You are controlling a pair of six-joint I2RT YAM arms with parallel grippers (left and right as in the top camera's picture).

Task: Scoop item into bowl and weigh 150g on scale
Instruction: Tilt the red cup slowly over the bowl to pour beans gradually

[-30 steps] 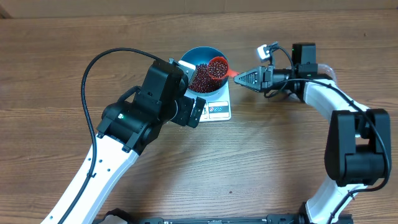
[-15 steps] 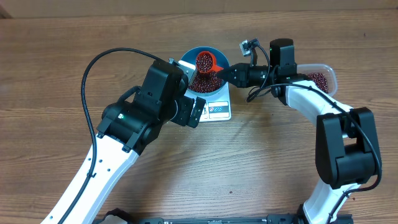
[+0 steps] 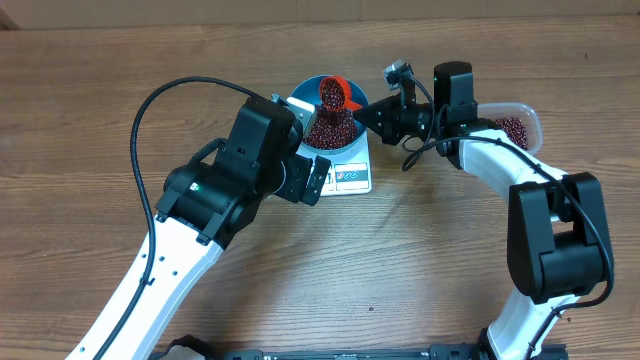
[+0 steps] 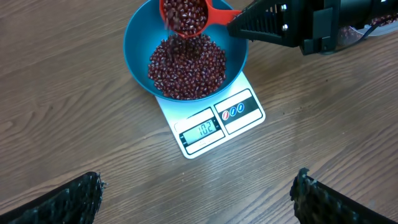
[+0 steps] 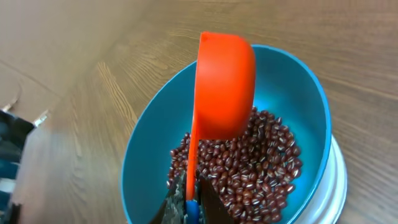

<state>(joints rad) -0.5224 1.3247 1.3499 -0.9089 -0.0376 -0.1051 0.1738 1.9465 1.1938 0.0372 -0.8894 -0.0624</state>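
Note:
The blue bowl [image 3: 303, 100] [image 4: 138, 43] [image 5: 152, 146] stands on the white scale [image 3: 352, 178] [image 4: 239, 113] [image 5: 339, 180]. It holds a pile of dark red beans [image 3: 330, 130] [image 4: 186, 68] [image 5: 264, 158]. My right gripper [image 3: 360, 113] [image 4: 232, 25] [image 5: 193, 190] is shut on the handle of an orange-red scoop [image 3: 331, 92] [image 4: 184, 14] [image 5: 224, 87]. The scoop is tipped over the bowl's far side and beans are falling out of it. My left gripper [image 4: 198, 177] hangs open above bare table in front of the scale, holding nothing. The scale's display [image 4: 200, 130] is lit.
A clear plastic tub [image 3: 513, 124] with more beans sits at the right, behind my right arm. My left arm [image 3: 235, 175] covers the table just left of the scale. Bare wood surrounds the rest.
My right gripper moved the loaded scoop a little further left over the bowl, then rolled it, so beans now spill out. The left arm has not moved.

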